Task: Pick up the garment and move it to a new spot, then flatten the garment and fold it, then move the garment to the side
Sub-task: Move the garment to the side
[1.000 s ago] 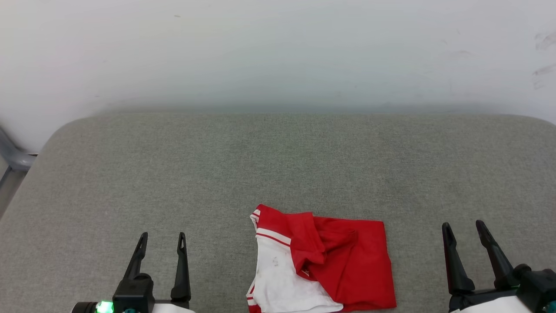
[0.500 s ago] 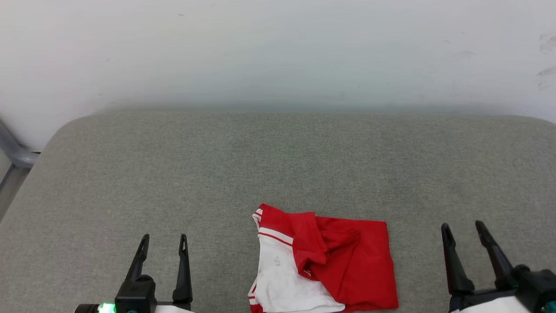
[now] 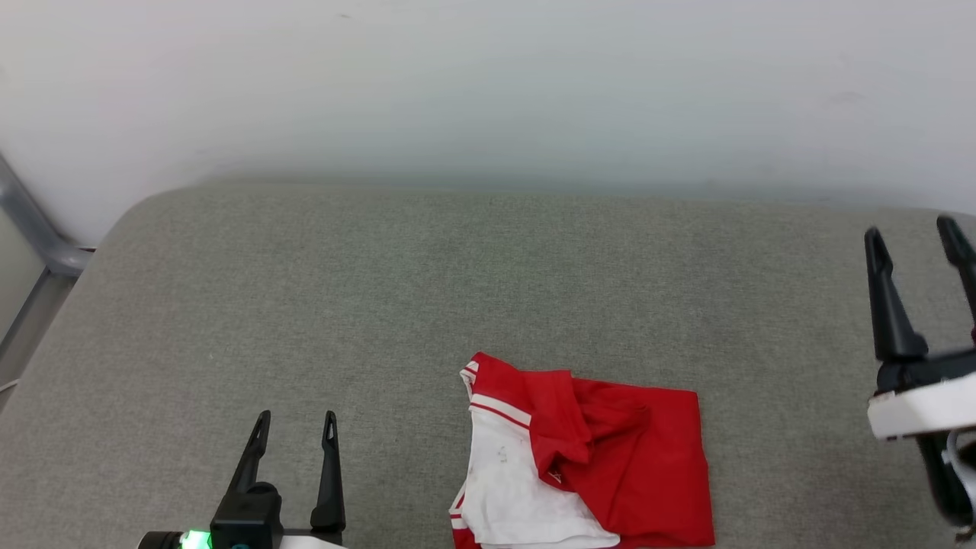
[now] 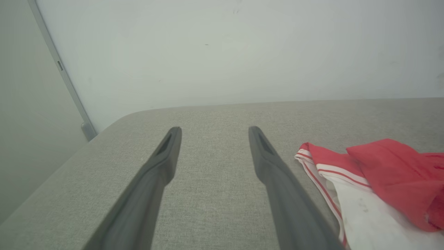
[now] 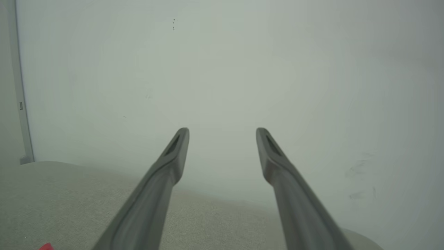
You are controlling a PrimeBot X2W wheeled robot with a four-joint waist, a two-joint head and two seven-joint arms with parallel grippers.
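Note:
The garment (image 3: 587,457) lies crumpled at the near middle of the grey cushioned surface (image 3: 457,274), red cloth bunched over a white sleeve with red-and-white striped trim. In the left wrist view the garment (image 4: 374,187) sits just right of my fingers. My left gripper (image 3: 296,416) stands open well above the surface at the near left, well left of the garment, with nothing between its fingers. My right gripper (image 3: 911,229) is open and raised at the far right edge, apart from the garment. In the right wrist view the right gripper (image 5: 222,133) points at the wall.
A pale wall (image 3: 488,91) rises behind the cushioned surface. A grey metal frame bar (image 3: 38,229) runs down at the far left beside the surface's rounded corner. Bare grey fabric stretches behind and to both sides of the garment.
My right gripper has risen and moved out to the right, still open. The head view has shifted a little. The left gripper and the garment stay as they were.

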